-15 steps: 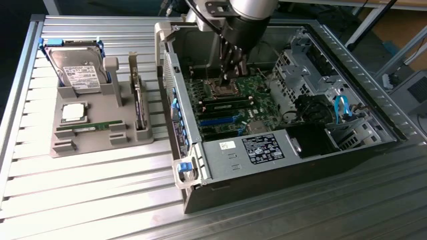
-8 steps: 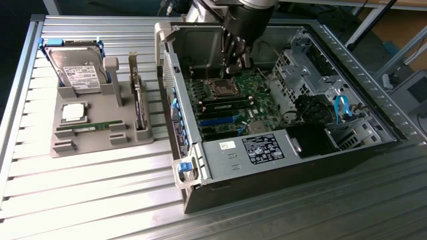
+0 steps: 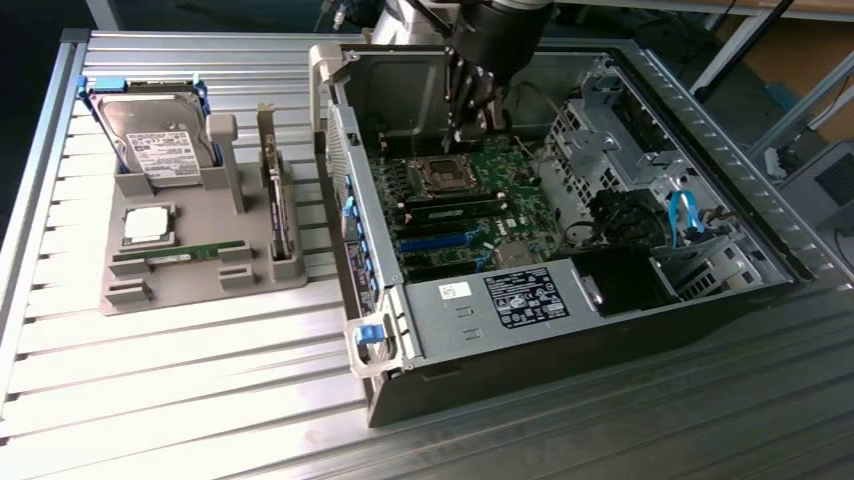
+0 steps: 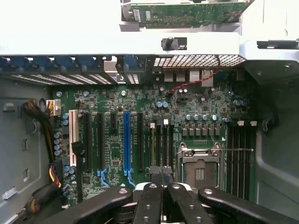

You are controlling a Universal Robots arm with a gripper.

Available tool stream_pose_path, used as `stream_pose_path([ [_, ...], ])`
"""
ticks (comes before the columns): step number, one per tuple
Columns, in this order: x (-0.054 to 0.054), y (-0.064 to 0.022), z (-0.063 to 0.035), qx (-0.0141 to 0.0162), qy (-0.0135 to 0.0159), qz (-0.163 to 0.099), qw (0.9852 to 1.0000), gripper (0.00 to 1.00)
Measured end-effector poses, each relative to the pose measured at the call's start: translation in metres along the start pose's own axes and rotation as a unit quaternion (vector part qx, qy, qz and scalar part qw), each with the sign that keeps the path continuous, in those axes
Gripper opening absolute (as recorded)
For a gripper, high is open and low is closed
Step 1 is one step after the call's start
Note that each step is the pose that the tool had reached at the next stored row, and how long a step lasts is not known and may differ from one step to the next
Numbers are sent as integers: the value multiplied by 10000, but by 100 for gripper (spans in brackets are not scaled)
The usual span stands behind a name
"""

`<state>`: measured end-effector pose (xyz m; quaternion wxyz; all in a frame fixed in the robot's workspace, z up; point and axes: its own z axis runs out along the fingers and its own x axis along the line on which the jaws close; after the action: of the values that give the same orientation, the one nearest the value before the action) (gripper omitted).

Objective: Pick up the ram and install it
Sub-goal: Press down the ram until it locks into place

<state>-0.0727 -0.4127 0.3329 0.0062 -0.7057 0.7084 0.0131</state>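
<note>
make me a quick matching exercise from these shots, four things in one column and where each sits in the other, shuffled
Things:
1. hard drive
2. processor chip
3. ram
4. gripper

Places:
A. lying flat in a slot at the front of the grey holder
B. over the motherboard inside the open computer case
C. propped at the back of the grey holder
D. flat on the grey holder, between the other two parts

Pairs: 1-C, 2-D, 3-A, 4-B

The ram (image 3: 178, 255) lies on the holder (image 3: 187, 285), at the exterior view's left of the computer case (image 3: 587, 330).
</note>
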Motion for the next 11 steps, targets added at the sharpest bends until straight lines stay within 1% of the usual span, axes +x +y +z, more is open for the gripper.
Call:
stream_pose_path([
  [4, 0, -133, -2, -4, -1, 0, 10000, 10],
  [5, 0, -149, -3, -5, -1, 0, 10000, 10],
  [7, 0, -225, -7, -12, -1, 0, 10000, 10],
  [11, -1, -326, -10, -19, -1, 0, 10000, 10],
])
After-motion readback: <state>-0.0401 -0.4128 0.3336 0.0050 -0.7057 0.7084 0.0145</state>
